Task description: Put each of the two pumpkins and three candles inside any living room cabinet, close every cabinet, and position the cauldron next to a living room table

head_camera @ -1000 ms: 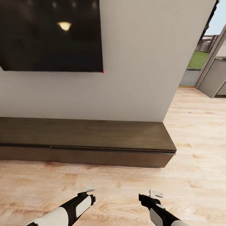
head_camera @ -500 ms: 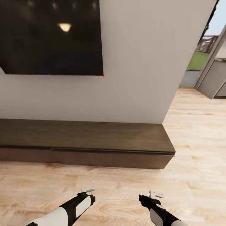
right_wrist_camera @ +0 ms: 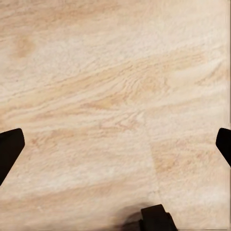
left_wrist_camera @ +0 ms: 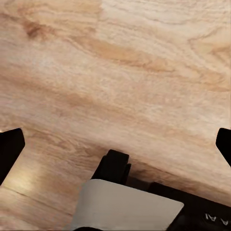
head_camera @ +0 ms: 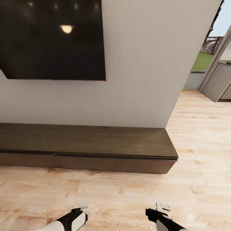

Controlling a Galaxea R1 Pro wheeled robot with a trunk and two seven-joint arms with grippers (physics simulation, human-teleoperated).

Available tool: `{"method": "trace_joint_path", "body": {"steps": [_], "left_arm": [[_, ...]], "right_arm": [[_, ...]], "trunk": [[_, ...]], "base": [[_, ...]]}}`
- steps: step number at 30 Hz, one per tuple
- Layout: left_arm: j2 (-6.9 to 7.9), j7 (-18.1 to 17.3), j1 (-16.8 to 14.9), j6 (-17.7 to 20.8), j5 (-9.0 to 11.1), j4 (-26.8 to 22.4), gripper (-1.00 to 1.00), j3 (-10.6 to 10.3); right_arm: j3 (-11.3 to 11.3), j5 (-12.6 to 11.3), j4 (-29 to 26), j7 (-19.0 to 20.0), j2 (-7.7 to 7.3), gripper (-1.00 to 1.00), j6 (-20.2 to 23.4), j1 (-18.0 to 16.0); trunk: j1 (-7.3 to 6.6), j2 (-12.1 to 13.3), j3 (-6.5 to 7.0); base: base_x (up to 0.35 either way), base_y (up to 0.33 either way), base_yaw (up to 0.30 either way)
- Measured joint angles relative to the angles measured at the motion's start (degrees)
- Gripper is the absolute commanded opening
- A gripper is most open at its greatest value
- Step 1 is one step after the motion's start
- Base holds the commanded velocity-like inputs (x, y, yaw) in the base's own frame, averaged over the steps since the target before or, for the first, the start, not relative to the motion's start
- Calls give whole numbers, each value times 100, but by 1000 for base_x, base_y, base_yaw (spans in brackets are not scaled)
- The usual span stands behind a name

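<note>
The cabinet [head_camera: 86, 147] is lying along the foot of the pale wall [head_camera: 141, 64], its drawer fronts looking shut. Compared with a second ago it is sitting a little lower in the head view and both arms are showing less, so the camera is moving, probably backing off or tilting up; I judge the robot is between steps. I am counting one cabinet, one black TV [head_camera: 51, 38], no pumpkins, no candles. The left gripper [left_wrist_camera: 115, 144] and right gripper [right_wrist_camera: 115, 144] are both hanging over the plank floor [head_camera: 128, 195], fingers spread wide, holding nothing
</note>
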Motion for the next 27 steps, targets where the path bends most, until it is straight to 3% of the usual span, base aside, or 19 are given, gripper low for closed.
{"method": "trace_joint_path", "body": {"steps": [7,14,18,27], "left_arm": [[214,-607,536,-538,-34,308,100,-23],[317,-668,1070,-908,-42,354,100,-30],[330,-662,1373,-1256,-94,374,100,-36],[333,-658,1757,-1369,-131,464,100,-44]], "right_arm": [[-3,-14,320,15,-3,100,-266,108],[-3,-11,759,-2,0,100,-786,435],[0,-9,779,-1,-11,100,-830,600],[2,10,781,0,-29,100,-845,634]], "trunk": [[-154,281,125],[-308,562,251],[-395,722,323],[-593,1083,485]], "base": [[0,0,0],[0,0,0],[0,0,0],[0,0,0]]}}
